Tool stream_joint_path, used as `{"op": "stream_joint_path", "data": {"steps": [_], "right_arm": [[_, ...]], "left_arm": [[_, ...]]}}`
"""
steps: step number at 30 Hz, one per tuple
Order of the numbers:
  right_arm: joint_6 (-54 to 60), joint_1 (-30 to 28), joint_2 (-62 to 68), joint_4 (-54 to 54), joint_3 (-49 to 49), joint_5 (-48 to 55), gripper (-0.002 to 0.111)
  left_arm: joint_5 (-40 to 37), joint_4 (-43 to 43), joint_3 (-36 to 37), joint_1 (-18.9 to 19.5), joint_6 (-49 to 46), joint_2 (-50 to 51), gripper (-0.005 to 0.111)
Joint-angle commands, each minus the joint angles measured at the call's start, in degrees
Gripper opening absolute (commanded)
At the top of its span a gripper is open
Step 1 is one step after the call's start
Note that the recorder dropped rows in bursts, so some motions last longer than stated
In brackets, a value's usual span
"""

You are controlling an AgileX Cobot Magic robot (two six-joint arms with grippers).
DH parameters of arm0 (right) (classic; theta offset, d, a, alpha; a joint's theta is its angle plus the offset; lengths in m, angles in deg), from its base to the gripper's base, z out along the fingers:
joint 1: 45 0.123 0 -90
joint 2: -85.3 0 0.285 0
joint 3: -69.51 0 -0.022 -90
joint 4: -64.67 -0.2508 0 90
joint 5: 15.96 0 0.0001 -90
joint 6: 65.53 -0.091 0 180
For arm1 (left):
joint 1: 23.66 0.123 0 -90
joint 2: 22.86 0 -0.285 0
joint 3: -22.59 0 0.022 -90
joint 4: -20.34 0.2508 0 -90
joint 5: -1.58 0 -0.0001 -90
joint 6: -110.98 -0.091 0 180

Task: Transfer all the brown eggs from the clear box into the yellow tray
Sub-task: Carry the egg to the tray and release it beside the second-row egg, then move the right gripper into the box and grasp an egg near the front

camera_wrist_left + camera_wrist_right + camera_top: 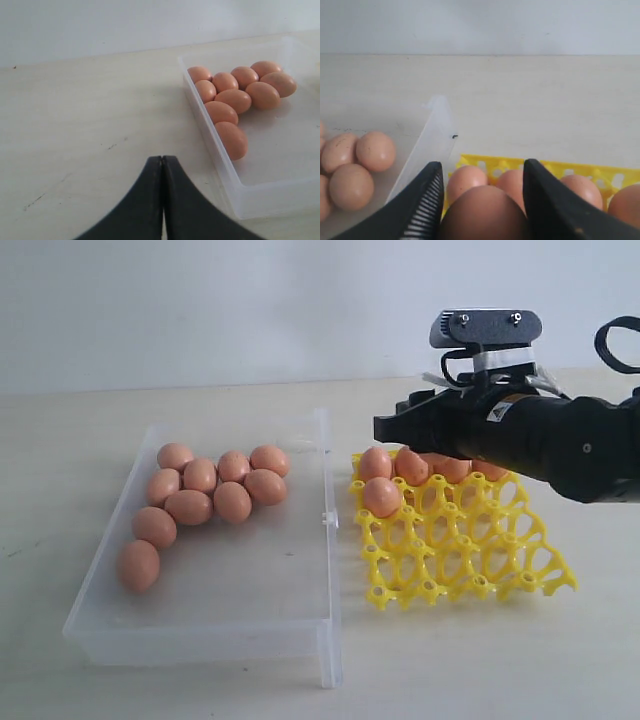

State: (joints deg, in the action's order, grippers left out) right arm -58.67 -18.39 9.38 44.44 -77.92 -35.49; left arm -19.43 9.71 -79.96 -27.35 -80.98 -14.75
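Several brown eggs (200, 476) lie clustered in the far left part of the clear box (326, 540); the left wrist view shows the same cluster (235, 100) inside the box wall (218, 162). The yellow tray (470, 560) stands right of the box with brown eggs (382, 496) in its far-left cups. My right gripper (392, 428) hovers over the tray's far rows, shut on a brown egg (482, 212) that fills the gap between its fingers. My left gripper (162, 159) is shut and empty above bare table beside the box; it is out of the exterior view.
The box's small clasp (325, 517) faces the tray, with a narrow gap between the two. The right arm's black body (560, 445) hides the tray's far right cups. Pale table surface (90, 125) stretches left of the box.
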Motion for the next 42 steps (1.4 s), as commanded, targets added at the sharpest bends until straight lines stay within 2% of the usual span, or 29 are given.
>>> {"op": "stream_joint_path", "data": {"steps": [1,13,32,34,39,40,42], "right_arm": [[-2.4,-1.4,2.2,1.4,0.2,-1.5,0.000],[-3.4,-1.4,8.6,1.4,0.2,-7.0,0.000],[-6.0,-1.4,10.6,1.4,0.2,-8.2,0.000],[-6.0,-1.4,10.6,2.3,0.2,-8.2,0.011],[-6.0,-1.4,10.6,2.2,0.2,-9.1,0.059],[-6.0,-1.4,10.6,2.2,0.2,-9.2,0.063],[-6.0,-1.4,10.6,2.2,0.2,-9.2,0.063]], "left_arm": [[0.6,-0.2,-0.2,-0.2,0.0,-0.3,0.000],[0.6,-0.2,-0.2,-0.2,0.0,-0.3,0.000],[0.6,-0.2,-0.2,-0.2,0.0,-0.3,0.000],[0.6,-0.2,-0.2,-0.2,0.0,-0.3,0.000],[0.6,-0.2,-0.2,-0.2,0.0,-0.3,0.000],[0.6,-0.2,-0.2,-0.2,0.0,-0.3,0.000],[0.6,-0.2,-0.2,-0.2,0.0,-0.3,0.000]]}}
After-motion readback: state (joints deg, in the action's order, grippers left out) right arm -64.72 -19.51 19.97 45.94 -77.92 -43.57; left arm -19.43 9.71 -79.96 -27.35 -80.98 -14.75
